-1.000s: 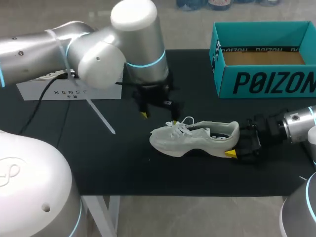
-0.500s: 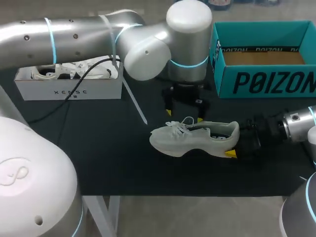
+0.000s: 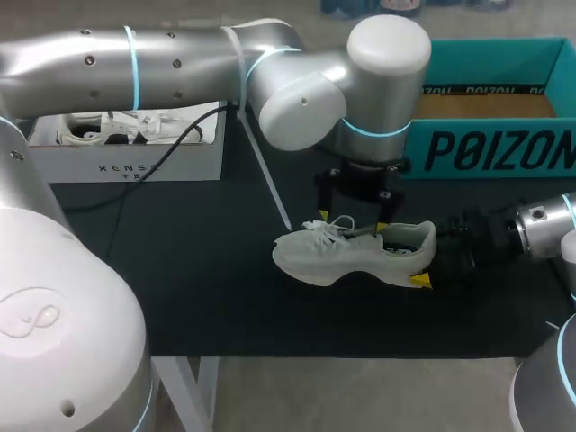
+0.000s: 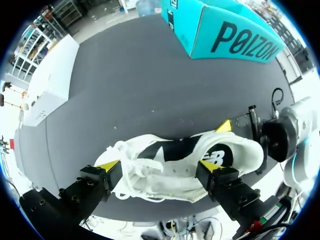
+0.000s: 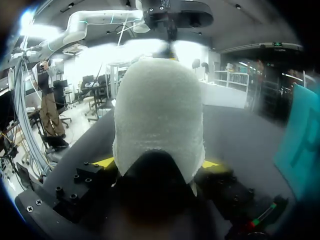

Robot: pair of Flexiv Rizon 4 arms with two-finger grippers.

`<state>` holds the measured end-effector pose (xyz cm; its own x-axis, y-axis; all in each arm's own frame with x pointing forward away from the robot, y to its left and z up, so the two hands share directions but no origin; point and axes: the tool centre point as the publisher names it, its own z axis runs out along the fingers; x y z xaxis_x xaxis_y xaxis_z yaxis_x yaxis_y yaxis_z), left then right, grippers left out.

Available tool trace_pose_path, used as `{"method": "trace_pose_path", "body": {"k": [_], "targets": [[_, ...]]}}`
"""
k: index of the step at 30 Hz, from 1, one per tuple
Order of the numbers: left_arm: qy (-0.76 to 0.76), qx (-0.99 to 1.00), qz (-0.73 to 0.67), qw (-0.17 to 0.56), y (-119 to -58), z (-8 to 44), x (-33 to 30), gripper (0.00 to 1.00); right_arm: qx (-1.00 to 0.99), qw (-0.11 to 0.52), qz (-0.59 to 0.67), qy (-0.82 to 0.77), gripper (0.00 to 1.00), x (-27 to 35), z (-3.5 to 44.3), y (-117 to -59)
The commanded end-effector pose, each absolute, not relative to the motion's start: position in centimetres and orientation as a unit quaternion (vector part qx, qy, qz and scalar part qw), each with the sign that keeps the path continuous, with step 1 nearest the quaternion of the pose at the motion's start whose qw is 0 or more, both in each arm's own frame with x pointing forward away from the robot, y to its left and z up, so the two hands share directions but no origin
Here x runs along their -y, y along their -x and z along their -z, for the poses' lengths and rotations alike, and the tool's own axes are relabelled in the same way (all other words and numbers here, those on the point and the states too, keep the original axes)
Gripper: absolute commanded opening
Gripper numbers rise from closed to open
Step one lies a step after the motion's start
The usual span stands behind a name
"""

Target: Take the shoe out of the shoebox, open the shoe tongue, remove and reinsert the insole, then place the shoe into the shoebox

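- A black mat-covered surface [image 3: 207, 297] carries everything.
- At its far left stands an open white box [image 3: 126, 168] with small grey print on the front. Pale, laced items lie inside it; what they are I cannot tell.
- The left arm [image 3: 180, 58] comes in from the left, silver with lit blue rings, and stretches level across the back of the surface, past the middle. Its last joint turns straight down above the shoe.
- The left hand [image 3: 352, 220] points down at the surface with its fingers spread wide and nothing gripped. In the left wrist view its two yellow tips are set along the shoe's length, one by the laces and one by the side of the collar. Whether either tip touches the shoe cannot be told.
- The white sneaker [image 3: 346, 256] stands on its sole near the middle of the surface, outside the shoebox. Its toe points left and its heel right, the laces are loose, and the lining inside the opening is dark.
- The right hand [image 5: 157, 165] lies low and level, reaching in from the right edge. It is clamped on the sneaker's heel, with a yellow tip pressed against each side.
- The teal shoebox [image 3: 490, 148] sits open at the back right, beyond the sneaker and apart from it. It shows a brown cardboard floor and large dark lettering on its front wall; the left arm's joint hides its left corner in the head view.
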<state>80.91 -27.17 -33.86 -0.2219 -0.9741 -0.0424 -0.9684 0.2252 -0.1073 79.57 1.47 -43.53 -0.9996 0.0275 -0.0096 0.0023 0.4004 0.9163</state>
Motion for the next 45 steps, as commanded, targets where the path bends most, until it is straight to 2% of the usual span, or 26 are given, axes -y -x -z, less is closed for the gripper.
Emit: {"method": "trace_pose_path", "body": {"k": [1, 9, 26, 39, 41, 42, 43, 45], "targets": [[0.628, -0.775, 0.045, 0.053, -80.3, 32.3, 25.5, 1.00, -0.838, 0.012, -0.546, -0.010, 0.00, -2.0, 44.0, -79.6], [0.630, -0.774, 0.045, 0.051, -79.0, 32.2, 26.2, 1.00, -0.838, 0.012, -0.546, -0.010, 0.00, -2.0, 44.0, -79.6], [0.618, -0.783, 0.015, 0.070, -78.8, 36.2, 30.9, 1.00, -0.838, 0.012, -0.546, -0.010, 0.00, -2.0, 44.0, -79.6], [0.651, -0.756, -0.001, 0.072, -79.1, 36.9, 29.2, 1.00, -0.838, 0.012, -0.546, -0.010, 0.00, -2.0, 44.0, -79.6], [0.655, -0.753, 0.000, 0.069, -79.1, 36.9, 28.9, 0.38, -0.838, 0.012, -0.546, -0.010, 0.00, -2.0, 44.0, -79.6], [0.656, -0.752, -0.001, 0.069, -79.1, 36.8, 28.8, 0.14, -0.838, 0.012, -0.546, -0.010, 0.00, -2.0, 44.0, -79.6], [0.656, -0.751, -0.001, 0.068, -79.0, 36.8, 28.7, 0.00, -0.838, 0.012, -0.546, -0.010, 0.00, -2.0, 44.0, -79.6], [0.658, -0.750, -0.001, 0.068, -78.8, 36.7, 28.6, 0.00, -0.838, 0.012, -0.546, -0.010, 0.00, -2.0, 44.0, -79.6]]}}
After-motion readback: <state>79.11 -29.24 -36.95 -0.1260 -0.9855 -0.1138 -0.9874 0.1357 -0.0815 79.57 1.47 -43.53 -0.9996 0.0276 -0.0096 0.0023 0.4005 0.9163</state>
